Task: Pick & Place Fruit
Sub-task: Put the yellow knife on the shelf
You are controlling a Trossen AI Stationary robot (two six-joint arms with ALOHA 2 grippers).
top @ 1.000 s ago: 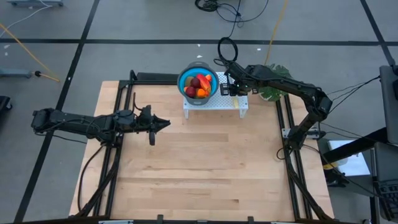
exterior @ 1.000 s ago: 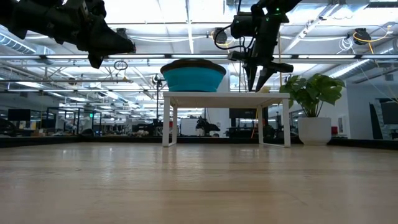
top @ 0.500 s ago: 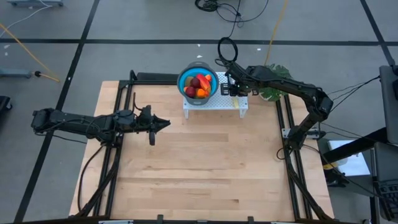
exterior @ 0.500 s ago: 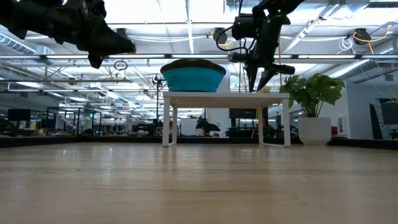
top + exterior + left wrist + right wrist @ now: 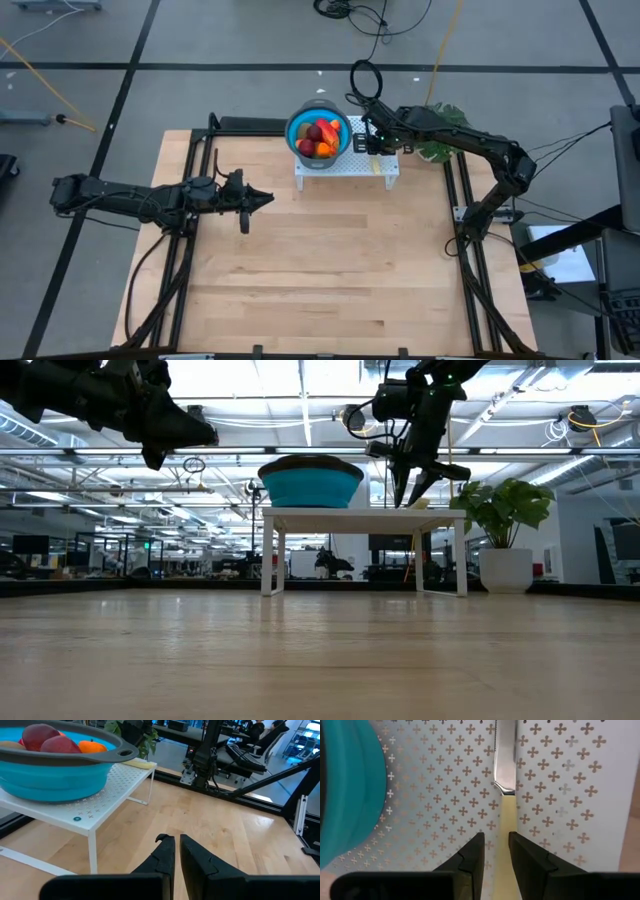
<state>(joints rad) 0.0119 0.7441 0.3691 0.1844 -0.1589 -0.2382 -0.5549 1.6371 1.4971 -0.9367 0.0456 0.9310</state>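
The fruit (image 5: 318,134) lies piled in a blue bowl (image 5: 311,485) on a white perforated stand (image 5: 345,165) at the table's far middle; dark red and orange pieces (image 5: 42,735) show over the rim. My right gripper (image 5: 496,840) hangs open over the stand, right of the bowl. Its fingers stand either side of a yellow-handled knife (image 5: 506,815) that lies flat on the stand, and I see no touch. My left gripper (image 5: 268,197) hovers shut above the table's left middle, pointing toward the stand.
A leafy green plant (image 5: 445,130) in a white pot (image 5: 503,570) stands just beyond the table's far right corner, behind my right arm. The wooden table top (image 5: 320,270) stretches from the stand to the near edge. Black frame rails run along both sides.
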